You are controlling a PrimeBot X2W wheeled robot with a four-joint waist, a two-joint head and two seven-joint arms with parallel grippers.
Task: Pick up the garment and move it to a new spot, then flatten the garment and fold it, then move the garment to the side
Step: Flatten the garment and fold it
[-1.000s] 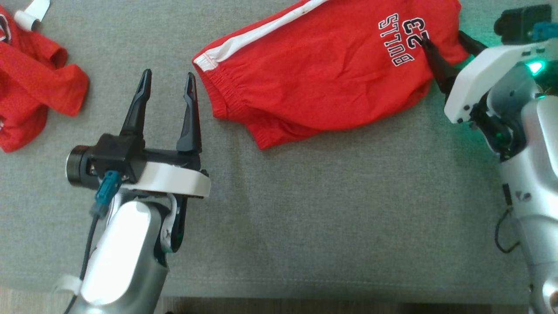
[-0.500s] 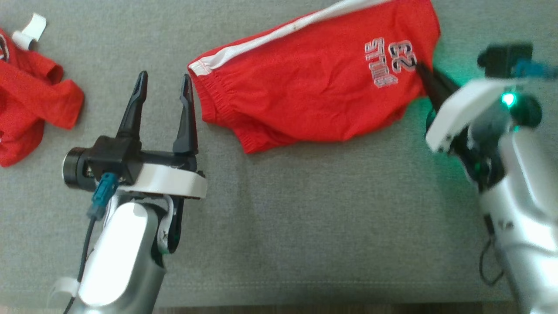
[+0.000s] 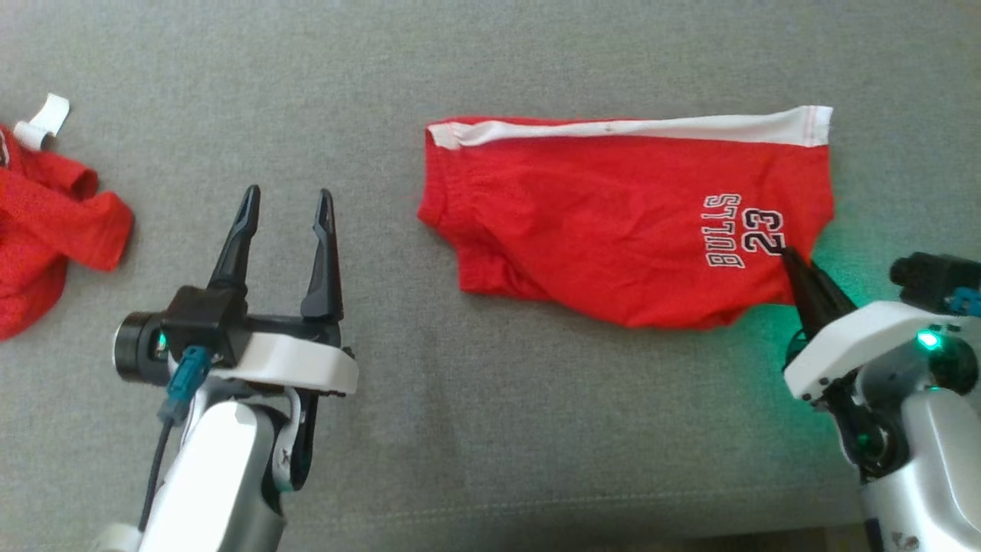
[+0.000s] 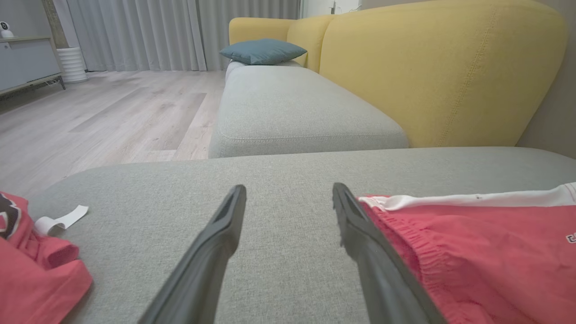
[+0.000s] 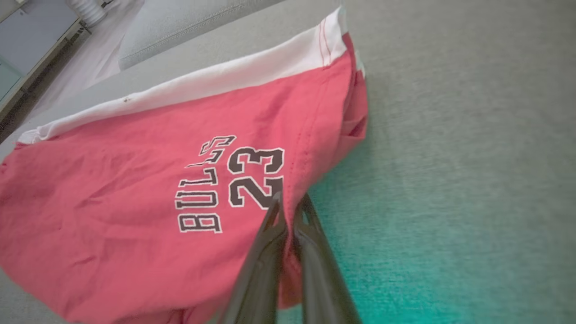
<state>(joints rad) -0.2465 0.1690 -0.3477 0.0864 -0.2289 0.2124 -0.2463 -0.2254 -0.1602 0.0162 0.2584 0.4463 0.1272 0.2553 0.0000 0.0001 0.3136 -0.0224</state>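
**A:** Big grey sofa cushion [image 3: 490, 429] under everything, and the red shorts [image 3: 613, 238] lie spread on its right half. White side stripe toward the far edge, "BULLS 23" print near the right end.

**B:** Lying flat?

**A:** Mostly, with wrinkles along the near hem. Over at the cushion's left edge a second red garment [image 3: 46, 230] sits crumpled, well apart.

**B:** And the arms?

**A:** Left tool [image 3: 287, 195] hovers over bare cushion left of the shorts, fingers spread wide, holding nothing. Right tool [image 3: 785, 253] is pinched tight on the shorts' fabric just beside the "23", at their near right corner.

**B:** Smallest thing?

**A:** A white strip [image 3: 42, 123], curled beside that crumpled garment.
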